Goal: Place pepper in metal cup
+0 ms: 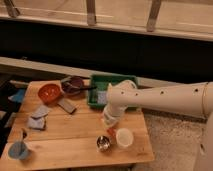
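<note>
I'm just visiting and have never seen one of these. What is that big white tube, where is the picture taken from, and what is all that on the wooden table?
The white tube is a robot's single arm, reaching in from the right. At its end is the gripper, a two-fingered hand pointing down over the wooden table. Something small and orange-red shows at its tip, likely the pepper. One camera looks down from above; its mounting isn't known. Just below the gripper stand the shiny metal cup and a white cup. Further left are an orange-red bowl, a dark bowl and a blue cup; behind sits a green tray.
</note>
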Controlling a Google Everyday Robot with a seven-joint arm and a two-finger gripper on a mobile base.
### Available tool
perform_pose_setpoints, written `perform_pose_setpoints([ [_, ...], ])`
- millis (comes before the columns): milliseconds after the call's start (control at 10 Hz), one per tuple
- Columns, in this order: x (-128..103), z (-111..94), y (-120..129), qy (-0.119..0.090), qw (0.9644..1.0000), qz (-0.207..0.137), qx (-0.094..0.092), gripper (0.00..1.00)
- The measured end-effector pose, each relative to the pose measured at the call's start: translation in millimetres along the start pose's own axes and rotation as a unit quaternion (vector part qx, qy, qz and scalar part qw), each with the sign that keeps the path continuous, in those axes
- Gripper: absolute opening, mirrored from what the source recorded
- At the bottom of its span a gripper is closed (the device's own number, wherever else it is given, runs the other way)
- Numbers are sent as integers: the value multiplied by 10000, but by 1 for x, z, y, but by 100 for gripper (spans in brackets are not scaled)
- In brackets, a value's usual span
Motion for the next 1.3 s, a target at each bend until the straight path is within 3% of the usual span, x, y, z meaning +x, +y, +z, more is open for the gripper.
perform_pose_setpoints([
  [1300,44,16,35,-26,9987,121,-493,0],
])
